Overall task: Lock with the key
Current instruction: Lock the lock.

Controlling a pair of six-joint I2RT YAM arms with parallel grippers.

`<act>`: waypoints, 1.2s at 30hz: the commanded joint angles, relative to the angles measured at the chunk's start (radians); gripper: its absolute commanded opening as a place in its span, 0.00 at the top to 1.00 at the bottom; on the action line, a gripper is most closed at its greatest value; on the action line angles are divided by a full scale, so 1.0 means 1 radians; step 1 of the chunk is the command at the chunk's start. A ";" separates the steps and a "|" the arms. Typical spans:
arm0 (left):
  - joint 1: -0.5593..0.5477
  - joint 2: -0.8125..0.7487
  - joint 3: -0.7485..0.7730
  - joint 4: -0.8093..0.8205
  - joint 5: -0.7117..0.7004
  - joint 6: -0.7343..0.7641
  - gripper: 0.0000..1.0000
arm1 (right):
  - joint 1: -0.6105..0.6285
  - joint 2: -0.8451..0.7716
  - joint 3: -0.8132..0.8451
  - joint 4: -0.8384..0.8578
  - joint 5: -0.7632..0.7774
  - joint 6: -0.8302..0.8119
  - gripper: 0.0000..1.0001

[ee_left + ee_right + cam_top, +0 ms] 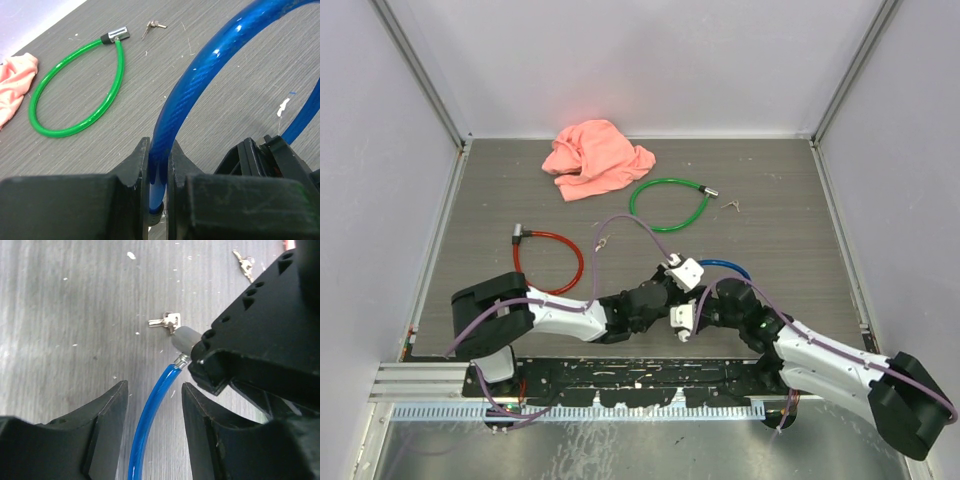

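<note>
Pinching blue cable (210, 65) in left claw (159, 165), holding right claw (152, 410) apart astride it, with key (167, 321) unfetched on bench (770, 200).

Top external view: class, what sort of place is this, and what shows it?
Probably a robot test cell: pale walls boxing in a grey table, a left arm and right arm mounted at a metal rail, and props: red cable lock, green cable lock, blue cable lock.

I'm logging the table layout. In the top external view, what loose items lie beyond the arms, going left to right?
red cable lock → pink cloth → green cable lock → small keys at the far right
</note>
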 commanded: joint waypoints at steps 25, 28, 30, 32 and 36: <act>-0.005 0.029 -0.051 0.152 -0.026 -0.008 1.00 | -0.005 -0.419 0.371 -0.858 -0.033 -0.112 0.51; -0.006 0.028 -0.056 0.153 -0.022 -0.002 1.00 | -0.005 -0.470 0.440 -0.939 -0.004 -0.083 0.51; -0.006 0.028 -0.056 0.153 -0.016 0.002 1.00 | -0.005 -0.498 0.477 -0.960 0.036 -0.047 0.51; -0.006 0.028 -0.057 0.153 -0.009 0.004 1.00 | -0.004 -0.511 0.508 -0.962 0.093 -0.020 0.50; -0.007 0.033 -0.053 0.153 0.009 0.018 1.00 | -0.003 -0.480 0.589 -0.951 0.178 0.072 0.43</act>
